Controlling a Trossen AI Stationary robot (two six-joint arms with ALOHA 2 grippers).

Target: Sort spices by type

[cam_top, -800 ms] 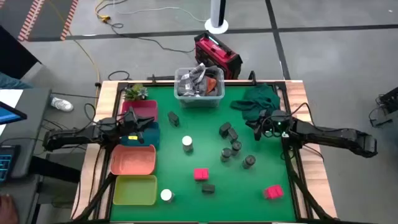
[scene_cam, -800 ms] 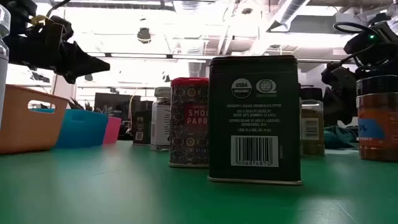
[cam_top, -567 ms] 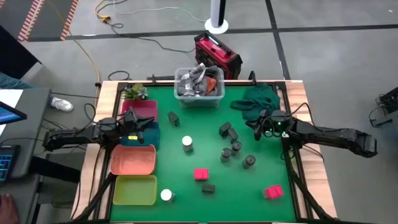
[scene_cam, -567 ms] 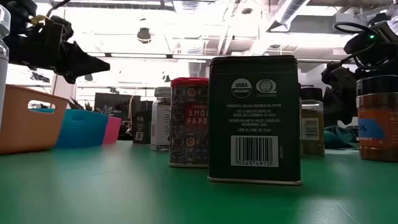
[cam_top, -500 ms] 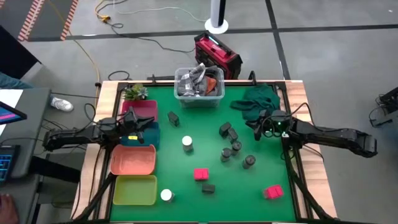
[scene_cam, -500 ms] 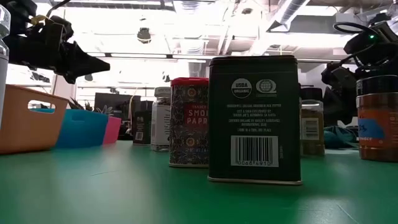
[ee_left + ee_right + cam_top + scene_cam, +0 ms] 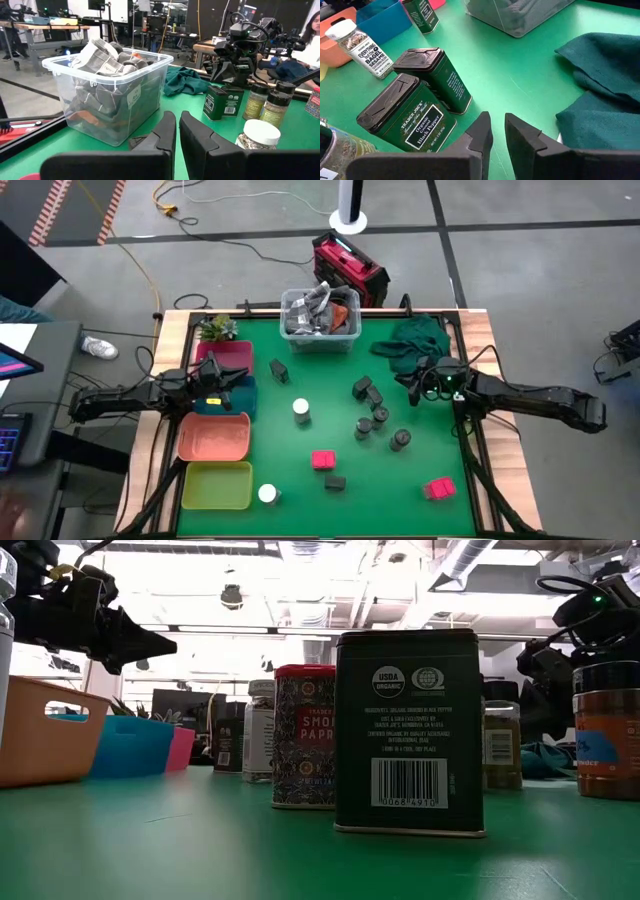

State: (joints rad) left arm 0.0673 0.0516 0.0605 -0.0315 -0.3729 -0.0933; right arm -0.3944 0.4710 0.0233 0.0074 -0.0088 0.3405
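Spice tins [image 7: 415, 112] stand upright on the green table [image 7: 300, 470], long axes vertical, lids embossed. Left gripper [image 7: 177, 131] closed, empty; right gripper [image 7: 498, 131] nearly closed, empty.

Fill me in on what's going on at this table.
A two-armed robot is set up to sort spice containers, but nothing is being handled. The left gripper hovers shut and empty over the blue tray, beside the orange tray. The right gripper is nearly shut, also empty, near the green cloth. The black boxes, dark-lidded jars, white-topped jars and pink-red boxes all stand loose on the green table, none in a tray.
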